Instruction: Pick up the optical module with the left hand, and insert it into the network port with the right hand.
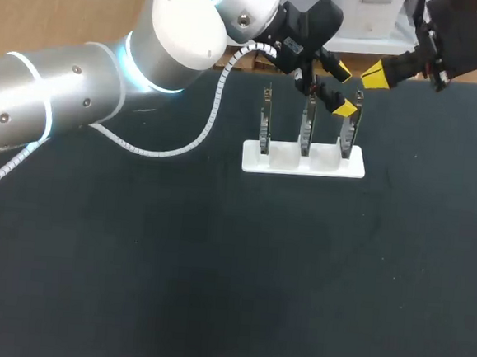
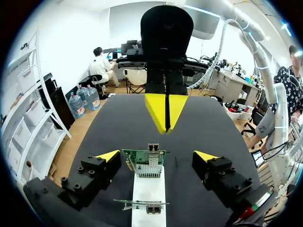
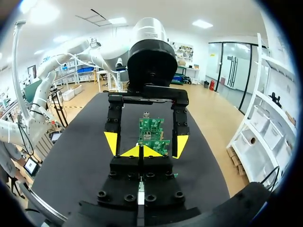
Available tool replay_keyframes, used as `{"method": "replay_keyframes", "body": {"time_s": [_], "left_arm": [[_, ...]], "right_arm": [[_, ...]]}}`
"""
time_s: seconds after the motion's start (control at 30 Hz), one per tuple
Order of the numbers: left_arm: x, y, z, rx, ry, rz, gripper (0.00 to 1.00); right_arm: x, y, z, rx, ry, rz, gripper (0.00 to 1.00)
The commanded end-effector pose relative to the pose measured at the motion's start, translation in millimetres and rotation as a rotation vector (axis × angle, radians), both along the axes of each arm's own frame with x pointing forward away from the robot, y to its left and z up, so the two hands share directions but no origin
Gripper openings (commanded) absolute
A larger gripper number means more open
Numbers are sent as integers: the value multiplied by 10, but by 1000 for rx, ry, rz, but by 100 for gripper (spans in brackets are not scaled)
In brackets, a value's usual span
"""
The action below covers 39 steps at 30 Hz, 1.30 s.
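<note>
boards (image 1: pixel 265 127): 3 upright | holder (image 1: pixel 302 163): 1 | left tool (image 1: pixel 344 90) spread | right tool (image 1: pixel 375 76) closed

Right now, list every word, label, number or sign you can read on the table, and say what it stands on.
No text here can be read.
On the green circuit boards standing in the white plastic stand: any print is too small to read.
On the black tabletop: no markings show.
</note>
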<state>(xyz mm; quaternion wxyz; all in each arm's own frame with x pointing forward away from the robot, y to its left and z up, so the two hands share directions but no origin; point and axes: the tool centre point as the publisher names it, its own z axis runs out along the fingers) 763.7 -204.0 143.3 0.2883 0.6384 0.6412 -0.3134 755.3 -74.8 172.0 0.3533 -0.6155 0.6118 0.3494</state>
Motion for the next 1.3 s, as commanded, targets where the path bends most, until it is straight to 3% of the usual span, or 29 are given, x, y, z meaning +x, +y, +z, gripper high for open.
{"method": "replay_keyframes", "body": {"time_s": [0.03, 1.3], "left_arm": [[21, -10, 2, 4, 2, -3, 100], [21, -10, 2, 4, 2, -3, 100]], "right_arm": [[78, 28, -43, -19, 8, 8, 0], [226, 35, -253, -25, 57, 5, 0]]}}
